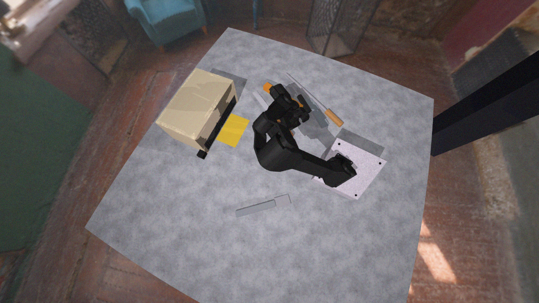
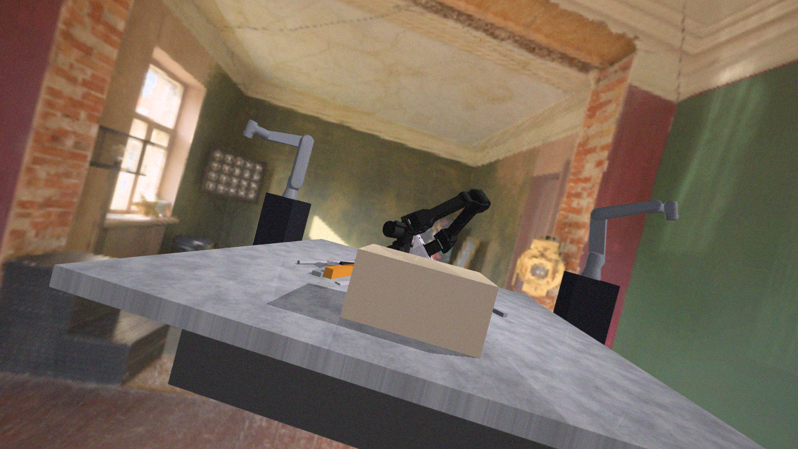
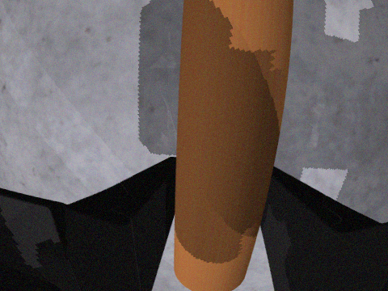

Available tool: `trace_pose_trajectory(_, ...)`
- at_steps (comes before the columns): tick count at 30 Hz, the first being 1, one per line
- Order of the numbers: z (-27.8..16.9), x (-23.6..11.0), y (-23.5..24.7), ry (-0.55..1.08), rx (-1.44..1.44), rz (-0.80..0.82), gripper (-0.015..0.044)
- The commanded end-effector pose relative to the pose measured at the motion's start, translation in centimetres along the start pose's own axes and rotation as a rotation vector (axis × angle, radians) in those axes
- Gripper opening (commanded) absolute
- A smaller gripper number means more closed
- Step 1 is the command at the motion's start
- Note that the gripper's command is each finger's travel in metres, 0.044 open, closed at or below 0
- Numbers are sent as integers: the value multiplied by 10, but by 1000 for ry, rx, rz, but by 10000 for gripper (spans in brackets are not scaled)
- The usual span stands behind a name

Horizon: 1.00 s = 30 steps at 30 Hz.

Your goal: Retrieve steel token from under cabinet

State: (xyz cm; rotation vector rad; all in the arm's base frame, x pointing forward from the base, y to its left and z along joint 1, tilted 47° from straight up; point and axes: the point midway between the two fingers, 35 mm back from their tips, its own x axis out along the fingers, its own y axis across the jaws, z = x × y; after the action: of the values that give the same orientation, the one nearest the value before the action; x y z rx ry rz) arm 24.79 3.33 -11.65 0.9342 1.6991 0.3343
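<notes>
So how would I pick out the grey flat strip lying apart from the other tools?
From the beige cabinet, go past the arm to its white base plate; the strip lies alone below them in the top view. Unlike the orange bar and wood-handled rod, it is pale grey with a squarish end.

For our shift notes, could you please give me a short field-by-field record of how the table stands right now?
hand: shut on an orange rod
cabinet: on the table, slotted face toward the yellow area
yellow area: nothing seen lying on it
token: not visible in any view
loose tools: orange block, partly hidden by the arm; screwdriver; grey bar
base plate: carries the arm
</notes>
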Motion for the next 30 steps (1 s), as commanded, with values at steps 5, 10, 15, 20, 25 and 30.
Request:
trace_pose_trajectory(5,7,-1,-10,-5,0,-5,0)
trace_pose_trajectory(10,9,-1,-15,-5,0,-5,0)
trace_pose_trajectory(15,11,-1,-21,-5,0,-5,0)
trace_pose_trajectory(20,14,-1,-26,-6,-1,-5,0)
trace_pose_trajectory(25,16,-1,-31,-6,-1,-6,0)
trace_pose_trajectory(30,19,-2,-36,-6,-1,-6,0)
